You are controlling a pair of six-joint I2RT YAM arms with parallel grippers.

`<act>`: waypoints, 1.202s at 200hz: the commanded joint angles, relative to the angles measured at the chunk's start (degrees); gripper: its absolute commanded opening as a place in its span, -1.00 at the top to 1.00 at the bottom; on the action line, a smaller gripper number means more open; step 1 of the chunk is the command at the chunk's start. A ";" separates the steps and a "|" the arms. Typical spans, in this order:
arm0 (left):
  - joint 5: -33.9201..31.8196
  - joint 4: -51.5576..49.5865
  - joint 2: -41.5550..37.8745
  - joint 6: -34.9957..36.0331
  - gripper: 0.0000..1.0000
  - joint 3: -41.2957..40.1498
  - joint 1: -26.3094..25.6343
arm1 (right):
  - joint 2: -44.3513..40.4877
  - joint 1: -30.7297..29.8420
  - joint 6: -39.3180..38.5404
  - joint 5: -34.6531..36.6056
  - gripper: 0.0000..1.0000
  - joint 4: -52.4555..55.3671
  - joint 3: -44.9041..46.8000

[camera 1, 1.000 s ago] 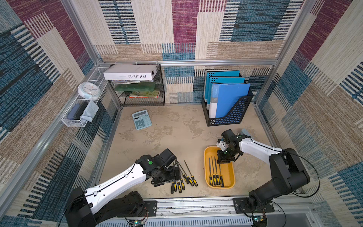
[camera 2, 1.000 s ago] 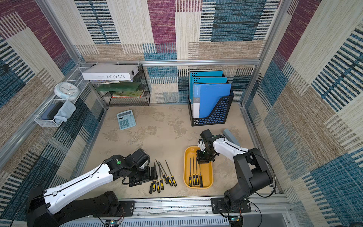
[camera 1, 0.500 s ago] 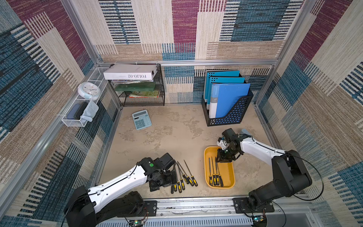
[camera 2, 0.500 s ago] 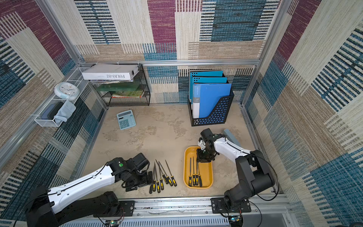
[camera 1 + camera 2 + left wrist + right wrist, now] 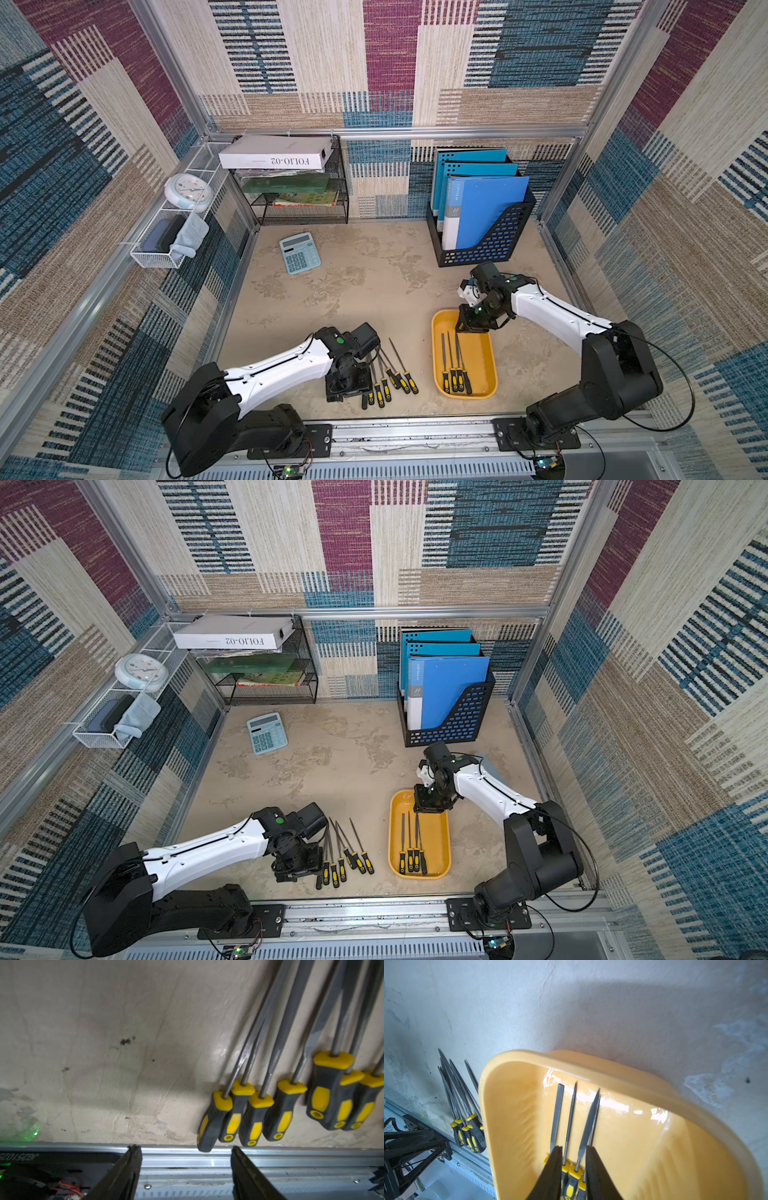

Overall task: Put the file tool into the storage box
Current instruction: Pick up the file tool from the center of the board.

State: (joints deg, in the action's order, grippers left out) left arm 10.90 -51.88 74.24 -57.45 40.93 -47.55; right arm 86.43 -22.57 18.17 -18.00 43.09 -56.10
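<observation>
The storage box (image 5: 482, 361) (image 5: 437, 841) (image 5: 512, 1105), a shallow yellow-orange tray, sits at the front right with several yellow-and-black-handled files (image 5: 455, 368) (image 5: 572, 1113) lying in it. My right gripper (image 5: 471, 326) (image 5: 428, 806) (image 5: 574, 1147) hovers over the tray's far end, jaws a narrow gap apart and holding nothing. Several more files (image 5: 386, 374) (image 5: 345, 856) (image 5: 255, 1118) lie fanned on the table left of the tray. My left gripper (image 5: 347, 386) (image 5: 295, 868) (image 5: 185, 1148) is low beside their handles, open. The outermost handle's butt lies just between its fingertips (image 5: 235, 1150).
The metal front rail (image 5: 415, 432) (image 5: 291, 1159) runs just in front of the file handles. A calculator (image 5: 299, 252) lies mid-left. A black folder holder (image 5: 482, 245) and a mesh rack (image 5: 299, 195) stand at the back. A wire basket (image 5: 162, 245) hangs on the left wall.
My left gripper has dropped toward the front rail beside the file handles and its jaws have narrowed. The right arm has barely moved over the tray's far end.
</observation>
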 commanded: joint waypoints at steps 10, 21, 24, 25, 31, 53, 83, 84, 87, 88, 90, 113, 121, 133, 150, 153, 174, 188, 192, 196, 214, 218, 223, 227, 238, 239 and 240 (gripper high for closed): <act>0.68 1.01 3.37 1.53 -0.27 0.36 0.00 | -0.63 -0.11 -0.29 -0.08 0.49 0.83 0.37; 0.87 1.59 4.53 1.80 -0.25 0.38 0.00 | -0.89 -0.11 -0.20 -0.02 0.50 0.77 0.37; 0.96 1.79 4.81 1.89 -0.24 0.30 0.00 | -0.85 -0.11 -0.12 -0.06 0.50 0.74 0.45; 0.96 1.83 4.88 1.94 -0.23 0.30 0.00 | -0.88 -0.11 -0.14 -0.04 0.50 0.76 0.46; 0.97 2.11 5.41 1.99 -0.22 0.40 0.05 | -1.03 -0.11 -0.15 -0.10 0.50 0.72 0.46; 0.84 2.46 7.05 2.60 -0.19 0.90 0.00 | -1.23 -0.11 -0.15 -0.11 0.51 0.80 0.53; 0.55 2.79 8.62 2.95 -0.12 0.91 0.00 | -1.38 -0.10 -0.15 -0.19 0.52 0.81 0.64; 0.54 2.86 8.72 2.91 -0.12 0.91 0.00 | -1.37 -0.10 -0.11 -0.19 0.52 0.83 0.64; 0.53 2.85 8.81 2.91 -0.10 0.83 0.00 | -1.48 -0.11 -0.11 -0.19 0.52 0.80 0.64; 0.53 2.84 8.81 2.93 -0.09 0.83 0.00 | -1.50 -0.11 -0.09 -0.24 0.52 0.78 0.64; 0.49 2.86 8.95 2.95 -0.08 0.82 0.00 | -1.48 -0.06 -0.14 -0.27 0.53 0.77 0.64; 0.23 3.05 10.58 3.18 0.14 0.76 0.00 | -1.53 -0.11 -0.19 -0.62 0.54 0.72 0.64; 0.08 3.19 11.32 3.36 0.29 0.98 0.00 | -1.48 -0.20 -0.23 -0.63 0.54 0.68 0.63; -0.29 3.11 12.57 3.75 0.48 1.46 0.00 | -1.45 -0.19 -0.23 -0.72 0.55 0.62 0.55; -0.35 2.92 14.29 4.09 0.70 2.12 0.01 | -1.44 -0.28 -0.20 -1.07 0.56 0.50 0.29; -0.36 2.72 14.49 4.14 0.72 2.29 0.00 | -1.50 -0.28 -0.16 -1.14 0.56 0.50 0.22; -0.26 1.44 13.53 4.45 0.82 2.41 0.06 | -1.73 -0.45 -0.16 -1.66 0.56 0.68 -0.14; 0.07 -0.20 11.27 4.78 0.84 2.21 0.00 | -2.03 -0.46 -0.15 -3.20 0.56 0.38 -0.15; 0.16 -0.74 10.38 4.95 0.84 2.24 0.04 | -2.25 -0.45 -0.16 -4.26 0.55 -0.09 -0.12; 0.37 -1.26 9.41 5.25 0.84 2.28 0.00 | -2.47 -0.48 -0.16 -5.40 0.53 -0.50 0.01; 1.13 -3.76 4.01 7.06 0.88 2.94 0.00 | -3.89 -0.52 0.61 -12.00 0.34 -3.67 0.79; 1.72 -3.71 2.63 7.85 0.89 3.17 0.00 | -4.24 -0.50 0.99 -13.99 0.30 -4.67 1.04; 2.28 -3.74 0.80 8.72 0.90 3.51 0.00 | -4.57 -0.54 1.50 -16.66 0.26 -5.95 1.36; 2.58 -3.76 -0.56 9.34 0.90 3.97 -0.01 | -4.93 -0.53 2.06 -18.79 0.24 -7.28 1.63; 3.85 -2.85 -4.36 10.80 0.91 4.82 -0.02 | -5.97 -0.67 4.61 -24.08 0.20 -11.75 2.88; 4.04 -2.69 -4.58 10.92 0.91 4.93 -0.01 | -6.04 -0.65 4.86 -24.62 0.20 -12.13 2.99; 4.35 -2.34 -4.82 11.07 0.91 4.98 -0.01 | -6.16 -0.69 5.12 -25.11 0.19 -12.71 3.17</act>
State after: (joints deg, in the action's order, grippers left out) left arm 12.43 -53.95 75.02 -50.72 44.31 -47.62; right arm 81.91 -22.98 19.33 -29.65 39.16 -54.48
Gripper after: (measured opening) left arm 0.167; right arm 0.392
